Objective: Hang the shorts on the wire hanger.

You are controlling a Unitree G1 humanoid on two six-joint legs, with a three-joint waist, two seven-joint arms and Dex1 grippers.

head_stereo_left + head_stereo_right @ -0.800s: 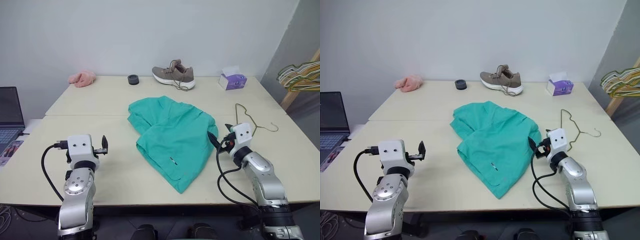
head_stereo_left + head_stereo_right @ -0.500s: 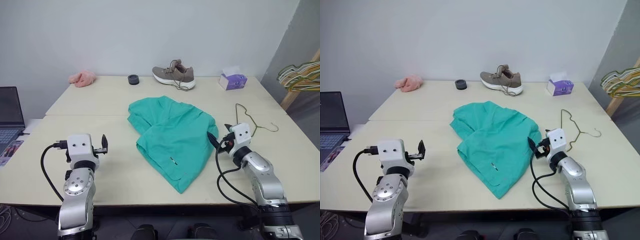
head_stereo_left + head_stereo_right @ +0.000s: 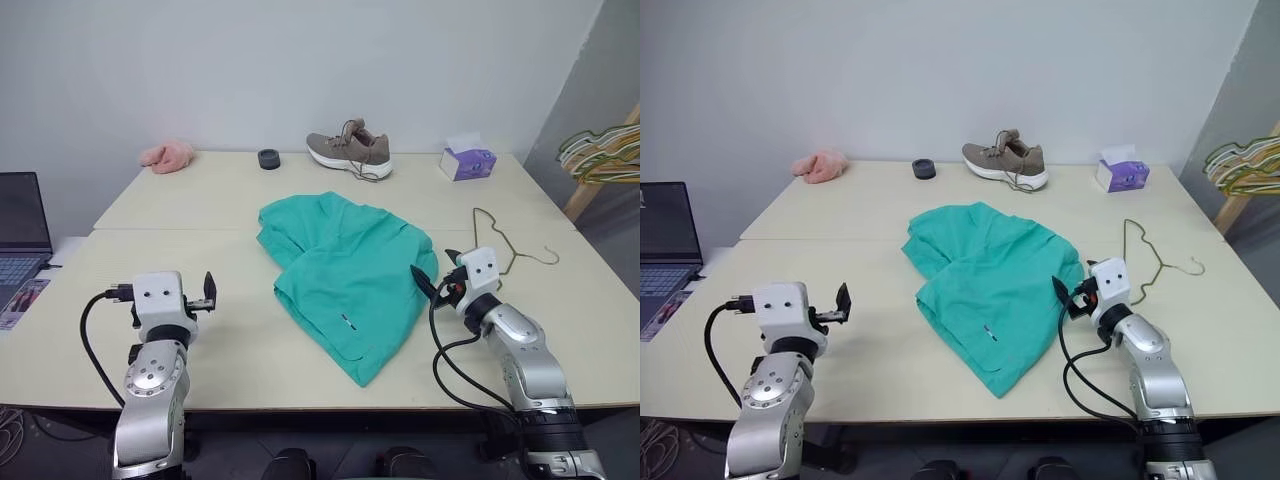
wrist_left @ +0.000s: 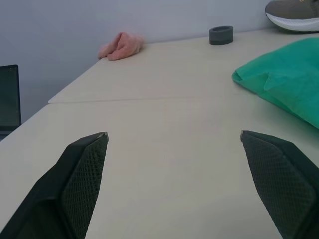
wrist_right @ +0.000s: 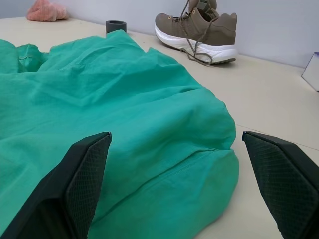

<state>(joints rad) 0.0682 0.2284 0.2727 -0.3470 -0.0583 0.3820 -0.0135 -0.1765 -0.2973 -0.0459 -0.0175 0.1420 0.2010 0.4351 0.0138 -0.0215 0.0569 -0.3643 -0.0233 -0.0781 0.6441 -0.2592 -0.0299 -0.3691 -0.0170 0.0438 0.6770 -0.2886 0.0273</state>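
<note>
The shorts (image 3: 345, 280) lie crumpled mid-bench: soft, light, floppy, so best pinched at a bunched hem edge. The wire hanger (image 3: 510, 240) lies at their 3 o'clock. Right claw (image 3: 432, 279) gapes wide beside the fabric; left claw (image 3: 207, 290) gapes empty at 9 o'clock.

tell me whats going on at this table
A two-armed robot is about to hang the shorts, which lie crumpled mid-table. Nothing is held. The right tool is open at the shorts' right edge, aimed at the fabric. The left tool is open over bare table. The hanger lies flat beside the right arm, untouched.
</note>
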